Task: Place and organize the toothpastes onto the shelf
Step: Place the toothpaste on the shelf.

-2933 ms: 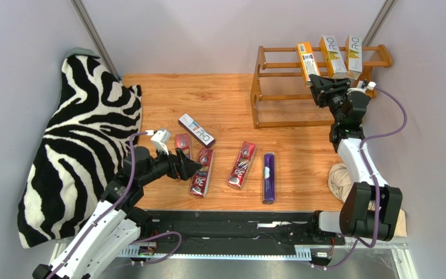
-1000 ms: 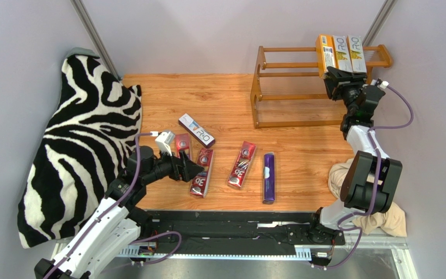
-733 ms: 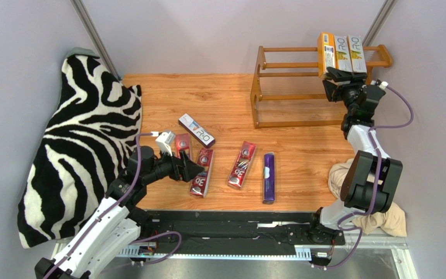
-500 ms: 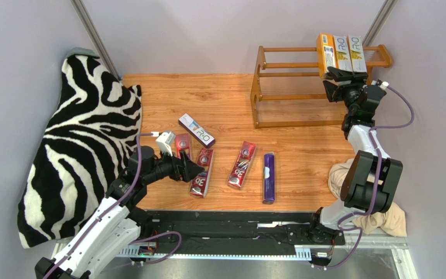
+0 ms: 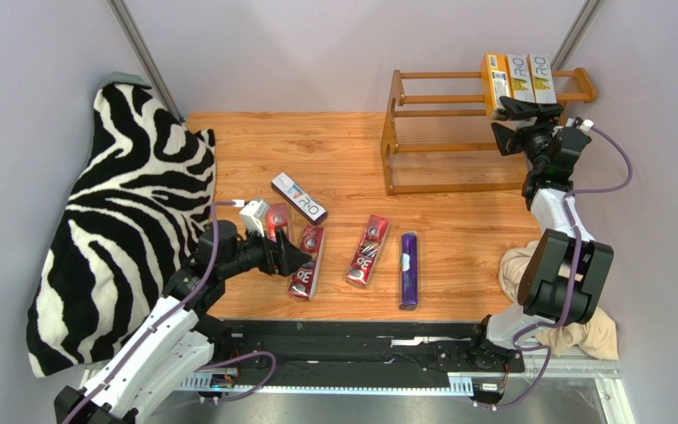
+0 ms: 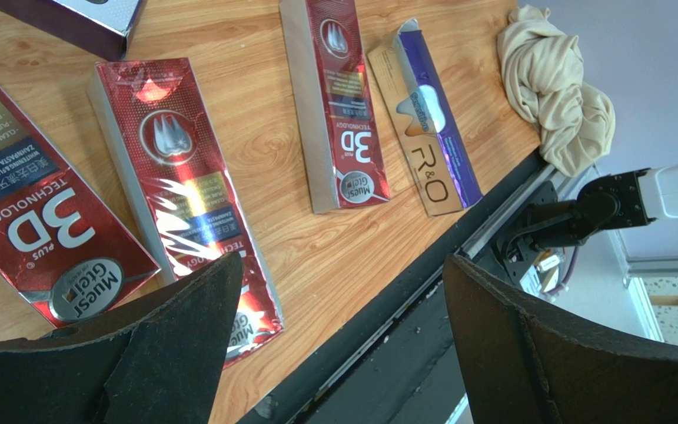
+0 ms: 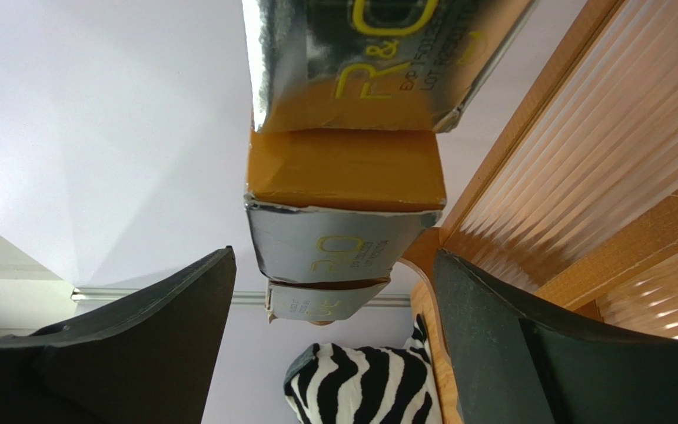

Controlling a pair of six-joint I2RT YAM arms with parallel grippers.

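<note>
Three toothpastes stand side by side on the top tier of the shelf (image 5: 444,132): orange-yellow cartons (image 5: 495,84) (image 5: 519,79) and a third (image 5: 541,78). My right gripper (image 5: 521,117) is open just below them; in the right wrist view the carton ends (image 7: 347,168) sit beyond the spread fingers (image 7: 157,344), touching neither. On the table lie three red cartons (image 5: 276,221) (image 5: 307,261) (image 5: 368,250), a purple one (image 5: 409,268) and a dark purple-and-white one (image 5: 299,197). My left gripper (image 5: 294,256) hangs open over the red cartons (image 6: 183,185), holding nothing.
A zebra-striped cloth (image 5: 121,221) covers the table's left side. A beige rag (image 5: 519,269) lies at the right near edge, by the right arm's base. The black rail (image 5: 360,340) runs along the front edge. The walls stand close behind the shelf.
My right gripper has opened and let go of the orange-yellow carton, which now stands on the top tier beside the other two. The left arm has barely moved.
</note>
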